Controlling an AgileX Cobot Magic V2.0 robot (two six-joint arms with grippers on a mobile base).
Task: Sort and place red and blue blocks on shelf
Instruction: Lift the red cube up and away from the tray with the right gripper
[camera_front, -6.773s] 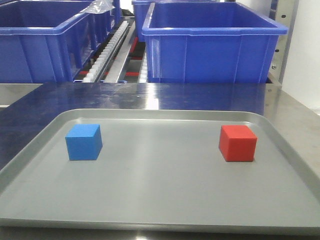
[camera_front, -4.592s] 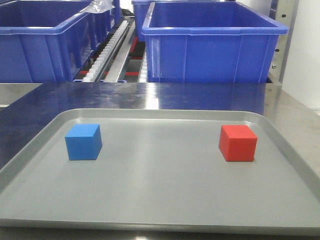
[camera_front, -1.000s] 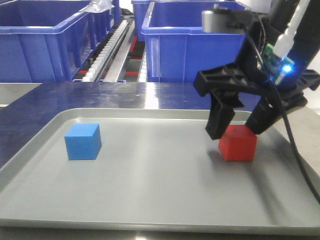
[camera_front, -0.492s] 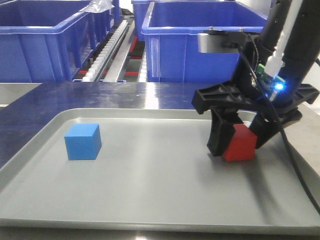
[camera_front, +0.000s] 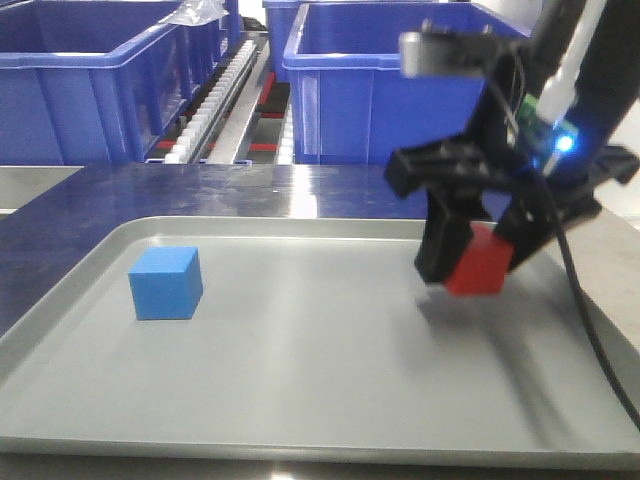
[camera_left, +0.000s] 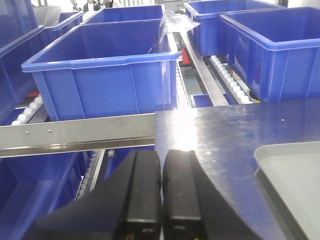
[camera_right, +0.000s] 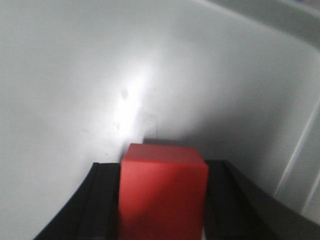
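The red block (camera_front: 480, 272) hangs tilted just above the grey tray (camera_front: 300, 226), with my right gripper (camera_front: 474, 262) shut on it; its shadow lies on the tray below. The right wrist view shows the red block (camera_right: 162, 190) filling the gap between the black fingers (camera_right: 102, 200). The blue block (camera_front: 166, 283) rests on the tray's left side, untouched. The shelf (camera_front: 228, 95) with white roller tracks stands behind the table. My left gripper (camera_left: 161, 157) is shut on nothing, hovering by the table's left edge near the shelf's steel rail (camera_left: 75, 135).
Large blue bins (camera_front: 420, 90) (camera_front: 80, 95) stand on the shelf behind the tray. More bins (camera_left: 105, 70) (camera_left: 272, 50) fill the left wrist view. The tray's corner (camera_left: 292, 170) lies to the right of my left gripper. A black cable (camera_front: 590, 320) trails off the right arm.
My right gripper came down around the red block, shut on it and has lifted it slightly off the tray, tilting it. The blue block has not moved.
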